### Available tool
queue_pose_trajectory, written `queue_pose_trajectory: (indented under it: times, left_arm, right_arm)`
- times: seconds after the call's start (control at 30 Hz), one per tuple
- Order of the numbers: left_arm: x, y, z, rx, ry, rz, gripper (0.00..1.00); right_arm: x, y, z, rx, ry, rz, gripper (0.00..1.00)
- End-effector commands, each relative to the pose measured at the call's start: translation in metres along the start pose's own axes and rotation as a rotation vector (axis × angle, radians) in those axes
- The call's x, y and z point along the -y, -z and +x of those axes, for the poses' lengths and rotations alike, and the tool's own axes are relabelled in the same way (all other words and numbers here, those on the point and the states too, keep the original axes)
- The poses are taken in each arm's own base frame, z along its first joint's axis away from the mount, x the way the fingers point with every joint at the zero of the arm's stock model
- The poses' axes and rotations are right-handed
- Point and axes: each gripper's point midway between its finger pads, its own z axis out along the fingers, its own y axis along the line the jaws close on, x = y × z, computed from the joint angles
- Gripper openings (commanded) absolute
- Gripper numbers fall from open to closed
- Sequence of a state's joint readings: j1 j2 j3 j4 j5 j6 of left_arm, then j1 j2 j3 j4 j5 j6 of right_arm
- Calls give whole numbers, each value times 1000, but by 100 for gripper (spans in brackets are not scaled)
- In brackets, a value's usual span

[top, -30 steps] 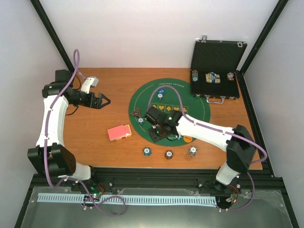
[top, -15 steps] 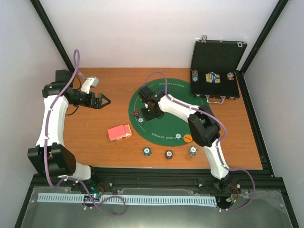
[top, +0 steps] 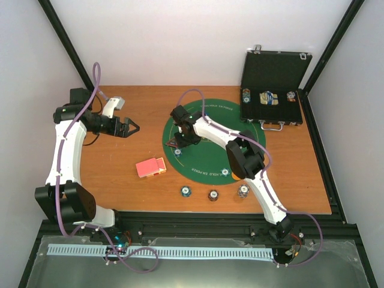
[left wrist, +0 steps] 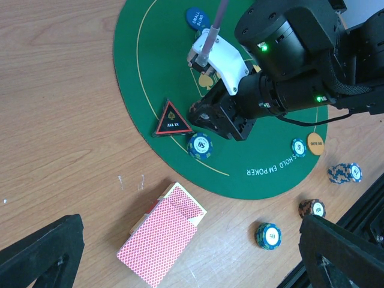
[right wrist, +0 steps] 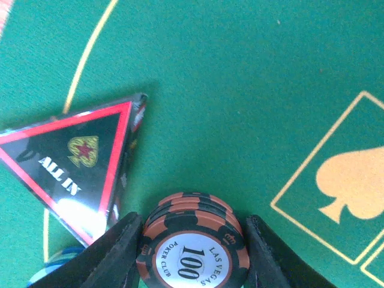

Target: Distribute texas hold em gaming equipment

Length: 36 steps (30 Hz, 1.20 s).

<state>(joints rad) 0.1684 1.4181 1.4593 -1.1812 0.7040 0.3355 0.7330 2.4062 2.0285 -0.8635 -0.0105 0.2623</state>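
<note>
half shut on the chips (right wrist: 193, 231) at bottom centre, the right tool (right wrist: 192, 255) may shove the triangle (right wrist: 66, 162) at left when opening.

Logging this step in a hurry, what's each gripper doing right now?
Left gripper: open, holding nothing.
Right gripper: closed on a stack of orange 100 chips.
</note>
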Motion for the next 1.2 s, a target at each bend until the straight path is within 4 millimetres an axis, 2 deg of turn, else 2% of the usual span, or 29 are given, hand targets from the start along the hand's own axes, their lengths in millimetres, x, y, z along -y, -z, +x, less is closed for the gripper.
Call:
queue_pose_trajectory:
  times: [0.0,0.2,0.33,0.57,0.7,0.8,0.87,0.9,1.0,1.1,1.17]
  left_arm:
    - [1,1,-5,20,6,12,100]
    - [-3,-2,-2,14,12,8,100]
    - [-2,-2,-2,17,11,5,100]
    - [2,2,-6,33,10,11,100]
    - [3,4,-7,33,7,6,100]
    - [4,6,-8,38,2,2,100]
    - [5,7,-8,42,4,6,100]
    - [6,6,-8,44,6,11,100]
    - [7,6,-8,45,13,24,100]
    - [7,5,-8,44,16,25,100]
    - [8,6,-8,48,15,24,100]
  right_arm:
    - [-1,-8,-1,-20,-5,-26,39]
    - [1,-8,1,-25,-15,-16,52]
    - [1,5,-8,3,-18,-17,66]
    - [0,54,-34,89,-7,-13,67]
    - [4,89,-29,123,-8,8,66]
    - [4,108,-1,132,-5,24,66]
    - [-1,121,30,134,6,33,66]
    - [0,124,55,114,8,38,67]
    - [-1,134,108,90,3,45,71]
    - [1,142,152,76,-33,38,76]
    - [4,144,173,64,-55,40,77]
